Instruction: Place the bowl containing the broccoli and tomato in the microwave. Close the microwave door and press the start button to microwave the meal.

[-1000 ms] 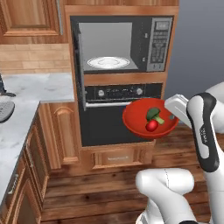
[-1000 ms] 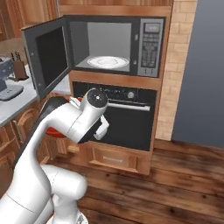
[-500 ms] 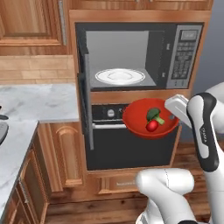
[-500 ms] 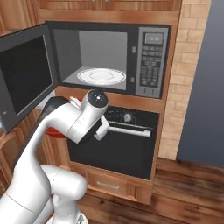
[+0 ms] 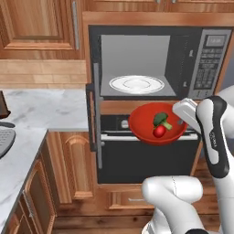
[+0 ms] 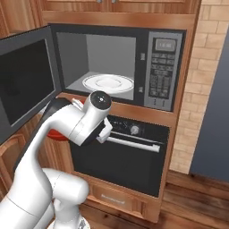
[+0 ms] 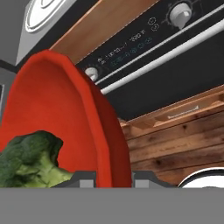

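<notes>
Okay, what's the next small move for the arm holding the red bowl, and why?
Probably lift the glossy red bowl and ease it forward: the pincer holds its rim in front of the black oven, below the open grey-steel microwave, whose white round turntable plate sits bare.

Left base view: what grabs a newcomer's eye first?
The red bowl held by the gripper in front of the black oven, just below the microwave opening, with the broccoli and tomato inside. Next, the microwave door swung wide open to the left, with the white turntable plate bare inside.
</notes>
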